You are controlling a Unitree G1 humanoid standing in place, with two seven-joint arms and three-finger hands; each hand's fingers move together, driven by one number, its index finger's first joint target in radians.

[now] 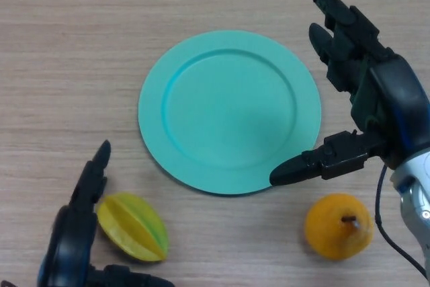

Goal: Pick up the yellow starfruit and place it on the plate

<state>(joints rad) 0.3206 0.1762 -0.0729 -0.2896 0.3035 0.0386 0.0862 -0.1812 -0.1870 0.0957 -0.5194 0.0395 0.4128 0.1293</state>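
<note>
Starfruit, yellow with green-tinged ridges and a waxy skin (133,226), lies on its side on the pale wood-grain table (67,65), close to the near edge and just off the near-left rim of the round turquoise plate (229,111), not touching it. The robot's black left hand (75,233) sits right beside the starfruit on the side away from the plate: its fingers reach straight up along the fruit's left flank, and the thumb lies below the fruit at the bottom edge of the view, so the hand is spread wide around it without gripping; whether any finger actually touches the skin cannot be told. To the near right of the plate rests a round orange fruit with a short brown stem (338,226), apart from the rim. Above that fruit, the black right hand (366,92) hangs at the plate's right side, fingers straight and pointing to the far side of the table, thumb stretched out leftward over the plate's near-right rim, holding nothing. The plate itself holds nothing.
</note>
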